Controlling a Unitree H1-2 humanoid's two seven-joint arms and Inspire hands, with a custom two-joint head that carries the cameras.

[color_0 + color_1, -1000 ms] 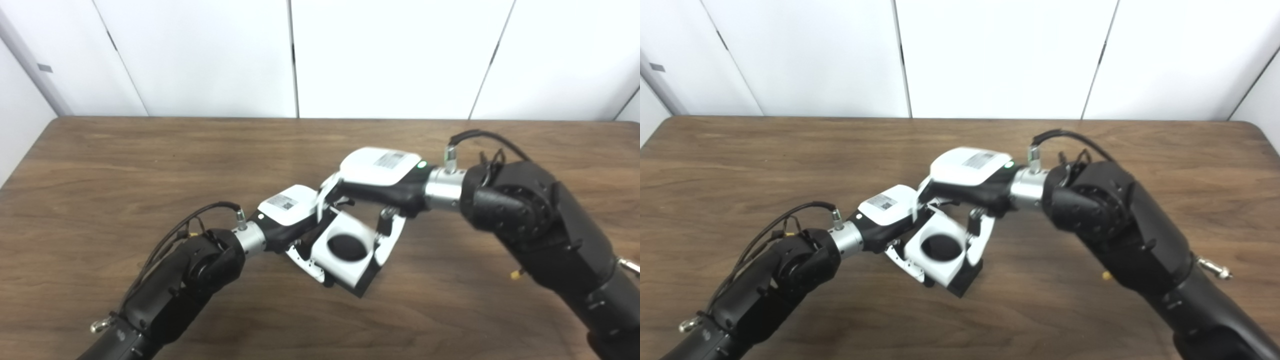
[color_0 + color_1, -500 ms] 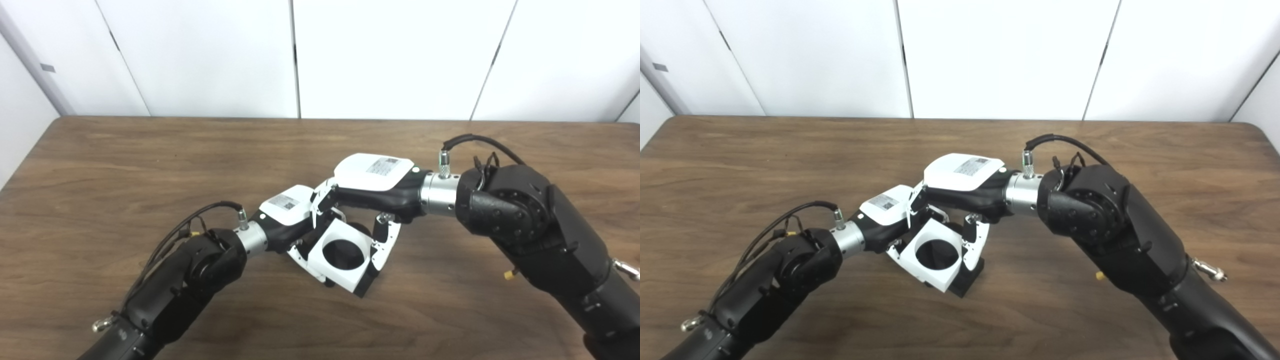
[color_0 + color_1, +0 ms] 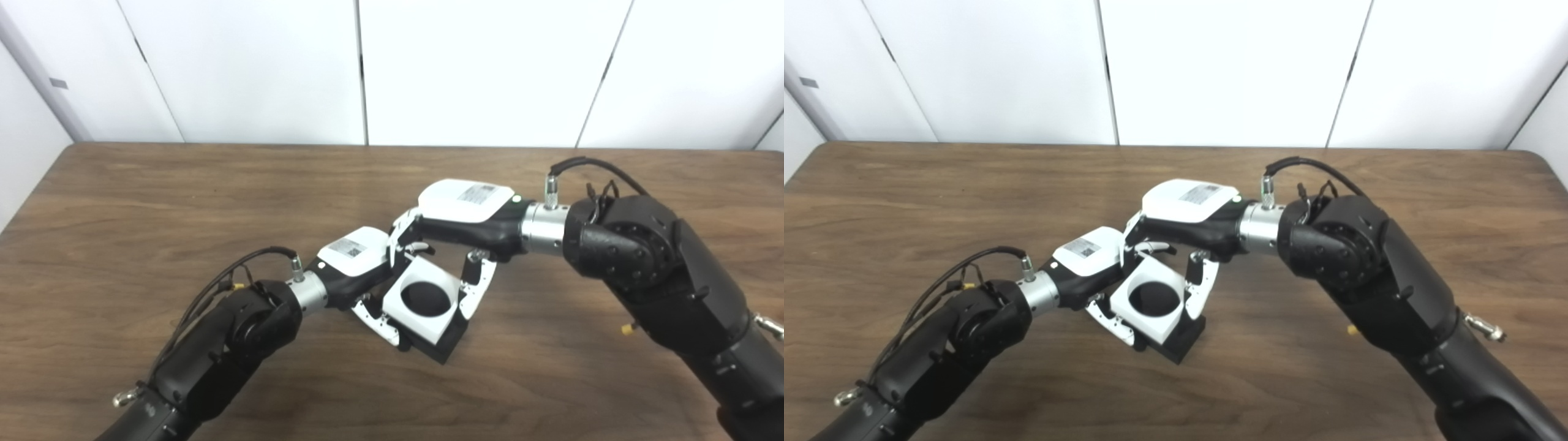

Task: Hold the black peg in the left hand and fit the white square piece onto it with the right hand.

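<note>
White square piece between both hands

My left hand reaches in from 7 o'clock, fingers curled in a closed grasp. My right hand comes from 4 o'clock, fingers and thumb part open, palm down, touching the left.

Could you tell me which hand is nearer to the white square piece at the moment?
Right. The right hand grips the white square piece from above; the left hand sits beside and below it.
</note>
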